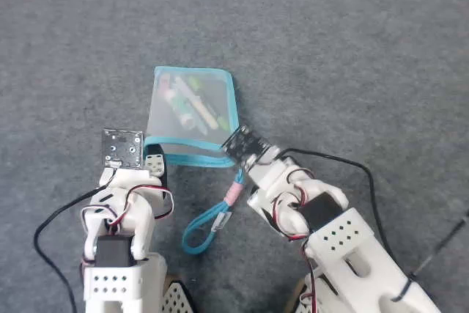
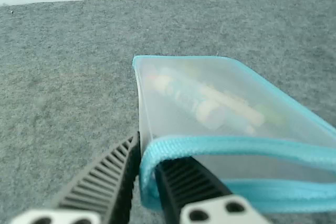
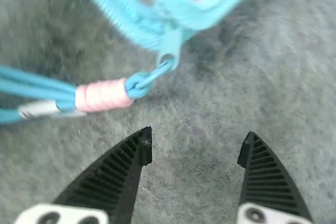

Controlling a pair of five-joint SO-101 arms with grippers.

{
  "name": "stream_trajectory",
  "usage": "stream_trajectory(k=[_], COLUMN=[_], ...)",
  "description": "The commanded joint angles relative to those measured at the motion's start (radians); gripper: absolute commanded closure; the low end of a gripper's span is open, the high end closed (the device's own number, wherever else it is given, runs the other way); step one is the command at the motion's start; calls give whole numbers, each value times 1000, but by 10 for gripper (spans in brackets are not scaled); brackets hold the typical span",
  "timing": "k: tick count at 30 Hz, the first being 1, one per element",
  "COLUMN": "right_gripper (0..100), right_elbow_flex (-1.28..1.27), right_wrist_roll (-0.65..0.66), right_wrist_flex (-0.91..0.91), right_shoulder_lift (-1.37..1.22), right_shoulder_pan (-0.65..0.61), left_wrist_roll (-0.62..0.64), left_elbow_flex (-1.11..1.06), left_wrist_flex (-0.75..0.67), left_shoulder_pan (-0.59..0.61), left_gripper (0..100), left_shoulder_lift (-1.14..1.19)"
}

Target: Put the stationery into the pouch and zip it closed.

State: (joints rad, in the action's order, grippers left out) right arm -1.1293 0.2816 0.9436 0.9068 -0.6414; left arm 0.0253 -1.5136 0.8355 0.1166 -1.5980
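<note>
On the left, the left gripper (image 2: 148, 153) is set low at the near left corner of the pouch (image 1: 167, 128). Its ribbed fingers (image 2: 113, 174) are clamped together on the teal rim there, so that corner is pinned. The pouch is laid flat on the grey surface (image 1: 352, 71), between the two arms and just ahead of them, with its zipped edge turned towards the arms. The stationery (image 1: 192, 100) is seen through the translucent wall, already inside and lying towards the far end. In the left wrist view a gap is seen between the two teal bands of the mouth, so the zip is judged to be not yet fully drawn.

Further right, at the near right corner, the zip pull (image 3: 169, 53) is found. A teal strap (image 1: 201, 229) is tied to it through a pink bead (image 3: 102, 95) and trails back in a loop between the arms. The right gripper (image 3: 197, 142) is held just above the surface beside the pull, with its fingers wide apart and nothing between them.

The pouch is judged to be light, soft and limp, so it can be expected to bunch or slide if the zip is tugged without the opposite corner being held. The pull itself is small and flat and may be missed. The bead or the strap beside it offers a thicker hold, though the strap is slack and must be drawn taut along the zip line.
</note>
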Motion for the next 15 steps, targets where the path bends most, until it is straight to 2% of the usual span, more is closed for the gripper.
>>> stream_trajectory(k=[1, 3, 4, 7, 9, 11, 15], right_gripper=[854, 980, 998, 889, 833, 820, 817], right_elbow_flex=[137, 167, 178, 224, 272, 318, 368], right_wrist_roll=[-100, -161, -172, -186, -239, -288, -298], right_wrist_flex=[36, 28, 27, 28, 28, 28, -10], right_shoulder_lift=[39, 19, -1, -96, -173, -252, -381], right_shoulder_pan=[12, 12, 10, 5, -18, -62, -127], left_wrist_roll=[31, 51, 69, 80, 80, 80, 78], left_elbow_flex=[2, -5, -5, -5, -5, -5, -5], left_wrist_flex=[-75, -94, -97, -97, -97, -97, -98], left_shoulder_pan=[-5, -5, -5, -6, -6, -6, -6], left_gripper=[991, 991, 991, 991, 991, 990, 990], left_shoulder_lift=[-9, -9, -9, -9, -9, -9, -9])
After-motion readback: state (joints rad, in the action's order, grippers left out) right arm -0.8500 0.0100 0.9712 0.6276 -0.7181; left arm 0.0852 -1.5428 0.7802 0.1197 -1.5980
